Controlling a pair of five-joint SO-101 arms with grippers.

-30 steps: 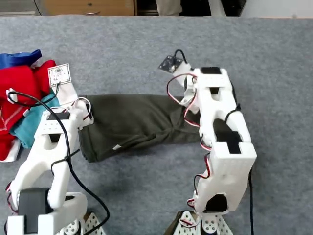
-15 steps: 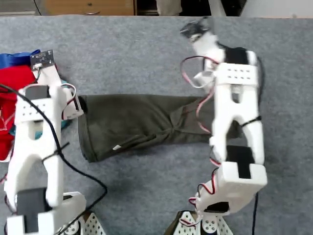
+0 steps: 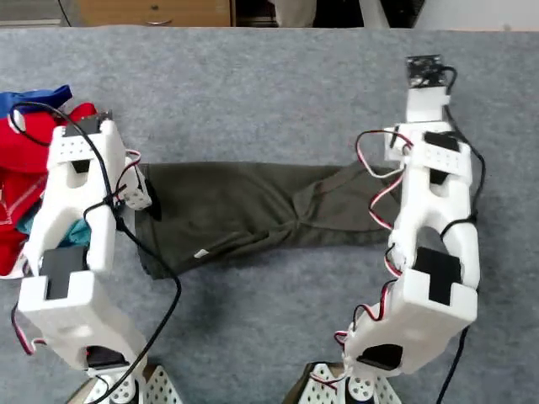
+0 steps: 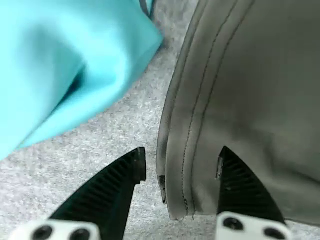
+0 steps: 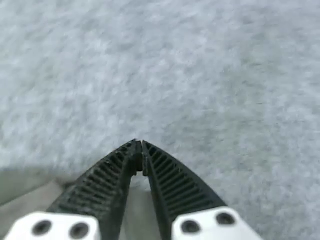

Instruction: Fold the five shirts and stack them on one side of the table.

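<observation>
Grey felt covers the tabletop (image 3: 253,84), and both arms rise from mounts at the bottom edge of the high view, one at each end of the work.

Between them, across the middle of the frame, lies the dark olive shirt (image 3: 244,210). It is laid flat as a long band and bunches into creases right of centre. It looks partly folded, narrowed lengthwise and probably awaiting a fold across.

The left gripper (image 4: 180,167) is spread wide and straddles the stitched hem at the shirt's left end. One finger is over bare felt and the other over the cloth, so closing would likely pinch that edge for lifting. It grips nothing yet.

At the shirt's right end, the right gripper (image 5: 139,150) is pressed together with nothing between its tips. It points at bare felt just off the fabric, and a sliver of olive cloth shows beneath it. That suggests it is either pinning the far end or simply staying clear.

Further left, at the frame's edge, is a loose heap of a red shirt (image 3: 25,151), a blue shirt (image 3: 34,97) and a teal shirt (image 4: 60,65). The teal one lies just beside the olive hem. These are unfolded and seem to be waiting their turn, and no finished stack is visible.

At the top edge of the frame, beyond the felt, stands a wooden cabinet (image 3: 152,13).
</observation>
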